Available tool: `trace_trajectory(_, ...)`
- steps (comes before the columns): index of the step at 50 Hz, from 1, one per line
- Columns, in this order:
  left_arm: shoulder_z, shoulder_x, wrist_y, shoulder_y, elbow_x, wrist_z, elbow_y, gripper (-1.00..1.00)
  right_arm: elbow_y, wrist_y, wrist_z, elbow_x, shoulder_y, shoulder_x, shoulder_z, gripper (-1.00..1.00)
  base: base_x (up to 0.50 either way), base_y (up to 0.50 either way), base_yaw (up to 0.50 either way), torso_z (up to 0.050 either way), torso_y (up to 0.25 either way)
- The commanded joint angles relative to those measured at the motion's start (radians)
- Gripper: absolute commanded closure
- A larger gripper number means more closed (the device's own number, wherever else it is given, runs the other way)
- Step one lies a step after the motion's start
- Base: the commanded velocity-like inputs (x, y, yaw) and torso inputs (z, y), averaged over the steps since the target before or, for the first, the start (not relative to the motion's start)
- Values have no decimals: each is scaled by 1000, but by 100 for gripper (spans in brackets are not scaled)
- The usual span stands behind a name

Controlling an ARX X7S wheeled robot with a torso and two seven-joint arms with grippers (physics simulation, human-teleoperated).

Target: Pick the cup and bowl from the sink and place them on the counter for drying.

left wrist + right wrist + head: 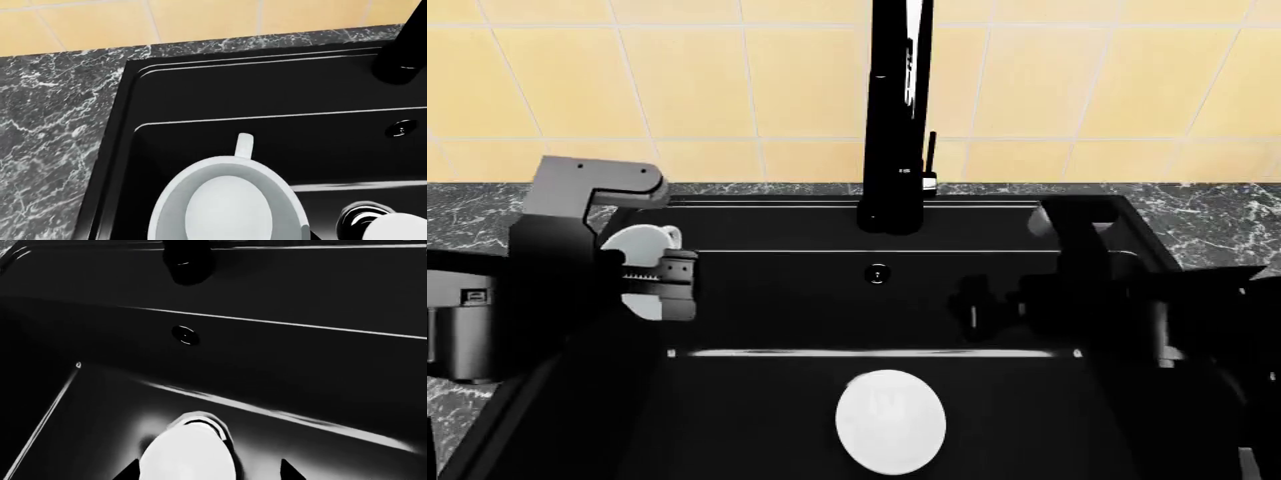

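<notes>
Left gripper point(651, 283) is clenched on the cup point(227, 200), holding it up over the left end of the sink point(774, 300), close to the counter point(47, 130). In the left wrist view the cup's open mouth faces the camera, pale inside, with its light handle point(244, 145) lying past its rim. Cup appears clear of the basin floor.

Bowl point(890, 420) lies on the sink floor, in the middle, near the front edge, beside the drain point(357, 220). Faucet point(897, 110) stands upright behind the basin.

Right gripper point(210, 471) hangs over the bowl, fingers spread apart, one dark tip to each side, grasping nothing.
</notes>
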Motion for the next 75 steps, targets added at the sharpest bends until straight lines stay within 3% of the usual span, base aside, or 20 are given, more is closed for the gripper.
trace_trajectory(1,24,-57,31,-38,-152,-68,24,100,174,-53,-163,-129,72,-61,-173,-100,0,0,0,0,0)
trace_trajectory(27,-3,-115,112,16,-95,-8,30,100,553,-290,-440,-360,130,-203,-406,-100,0,0,0,0,1)
trace_trajectory(30,3,-121,99,-4,-63,26,49,100,587,-311,-469,-379,134,-220,-428,-100,0,0,0,0,0)
trace_trajectory(42,11,-170,123,-131,-22,-22,-17,100,561,-304,-476,-377,114,-217,-442,-100,0,0,0,0,1)
trace_trajectory(58,-31,-253,206,-110,-101,-183,-80,100,460,-257,-421,-331,89,-183,-409,-100,0,0,0,0,1)
trace_trajectory(64,9,-269,183,-196,-55,-177,-150,100,452,-249,-413,-326,86,-177,-406,-100,0,0,0,0,0)
trace_trajectory(75,-29,-277,317,-85,-27,-365,-148,100,457,-256,-419,-325,75,-180,-411,-100,0,0,0,0,1)
